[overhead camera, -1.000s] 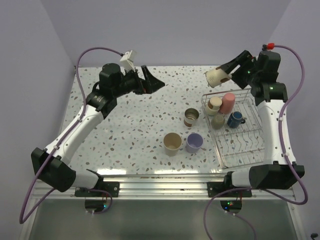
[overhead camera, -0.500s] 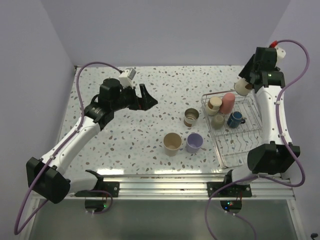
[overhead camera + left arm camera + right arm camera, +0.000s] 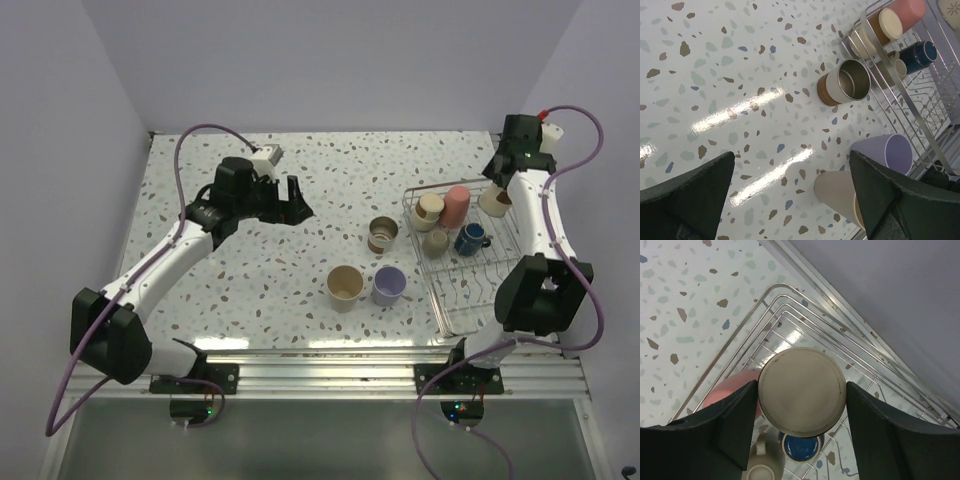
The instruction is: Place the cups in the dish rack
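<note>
My right gripper (image 3: pixel 496 192) is shut on a beige cup (image 3: pixel 492 202), held bottom-up over the far right corner of the wire dish rack (image 3: pixel 482 300). In the right wrist view the cup's round base (image 3: pixel 801 391) sits between both fingers, above the rack wires (image 3: pixel 790 315). In the rack lie a beige cup (image 3: pixel 430 208), a pink cup (image 3: pixel 457 205), a small tan mug (image 3: pixel 436 241) and a dark blue mug (image 3: pixel 470 238). On the table stand a steel cup (image 3: pixel 382 236), a tan cup (image 3: pixel 344 287) and a lavender cup (image 3: pixel 389 285). My left gripper (image 3: pixel 295 200) is open and empty, above the table left of the steel cup (image 3: pixel 845 82).
The rack's near half holds no cups. In the left wrist view the lavender cup (image 3: pixel 887 152) and tan cup (image 3: pixel 840 192) stand close together beside the rack's left side (image 3: pixel 900 95). The back wall runs just behind the rack.
My right arm has swung the beige cup from beyond the rack's far left corner across to its far right corner and lowered it. My left gripper has moved well down toward the table.
</note>
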Robot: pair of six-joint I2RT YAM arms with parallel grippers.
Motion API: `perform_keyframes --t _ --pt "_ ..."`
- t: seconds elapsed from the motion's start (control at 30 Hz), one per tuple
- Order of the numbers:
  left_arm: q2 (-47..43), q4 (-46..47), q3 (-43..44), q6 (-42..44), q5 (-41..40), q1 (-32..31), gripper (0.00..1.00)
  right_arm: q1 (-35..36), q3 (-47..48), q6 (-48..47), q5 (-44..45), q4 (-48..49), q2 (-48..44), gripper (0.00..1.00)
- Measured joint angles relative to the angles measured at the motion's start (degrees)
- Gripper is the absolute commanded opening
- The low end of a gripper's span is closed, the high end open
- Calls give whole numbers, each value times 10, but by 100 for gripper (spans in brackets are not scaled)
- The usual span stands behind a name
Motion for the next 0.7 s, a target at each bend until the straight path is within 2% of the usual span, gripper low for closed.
perform_keyframes --t 0.23,0.7 --pt "16 -2 0 9 2 0 100 -2 -32 19 0 38 39 0" --pt "30 -17 0 9 2 0 100 -9 -36 37 22 79 127 0"
